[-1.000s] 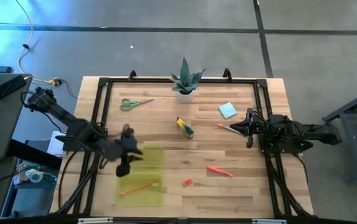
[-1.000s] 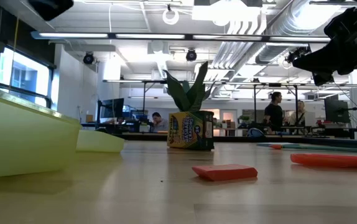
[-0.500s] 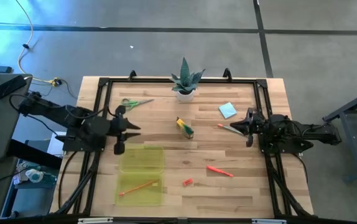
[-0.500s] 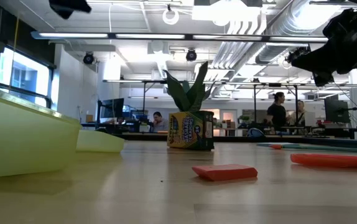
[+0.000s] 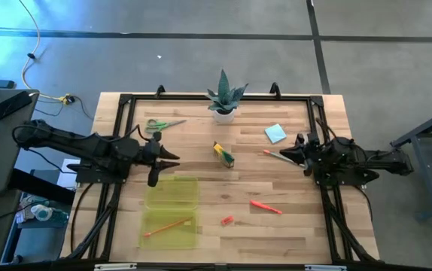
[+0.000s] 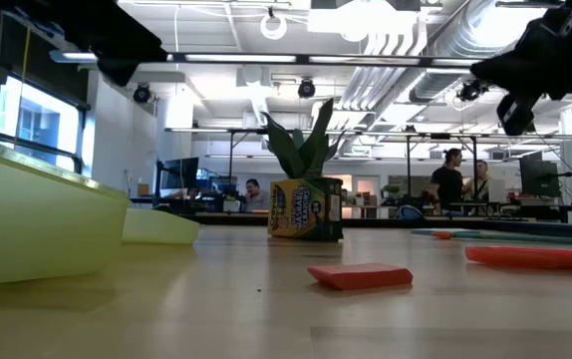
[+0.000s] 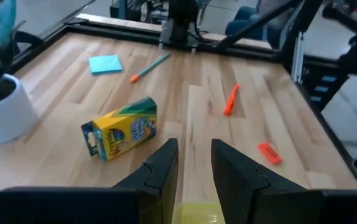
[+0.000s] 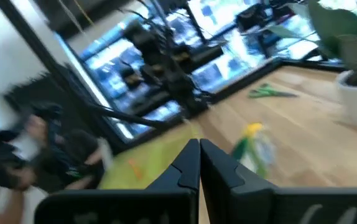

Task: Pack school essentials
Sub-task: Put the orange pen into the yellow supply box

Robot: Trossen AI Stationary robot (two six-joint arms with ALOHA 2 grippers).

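Observation:
My left gripper (image 5: pixel 167 156) (image 7: pixel 194 152) hangs open above the table's left side, just beyond the yellow-green case (image 5: pixel 172 197), with nothing between its fingers. An orange pencil (image 5: pixel 167 224) lies inside the case. Ahead of that gripper lie the crayon box (image 7: pixel 121 127), the red-orange marker (image 7: pixel 231 99) and the red eraser (image 7: pixel 268 152). The blue note pad (image 5: pixel 275 133) and a second pencil (image 5: pixel 278 156) lie near my right gripper (image 5: pixel 297 154) (image 8: pixel 198 155), which is shut and empty at the right edge. The green-handled scissors (image 5: pixel 163 125) lie at the far left.
A spiky plant in a white pot (image 5: pixel 224 98) stands at the middle of the far edge. A black frame (image 5: pixel 201 96) runs around the tabletop. Bare wood lies between the crayon box and the marker. People show in the room beyond the table.
My left gripper has drawn back from above the case toward the table's far edge and has tipped up from a slant to nearer level, its fingers still apart. My right gripper has tipped up to level, its fingers rising a little.

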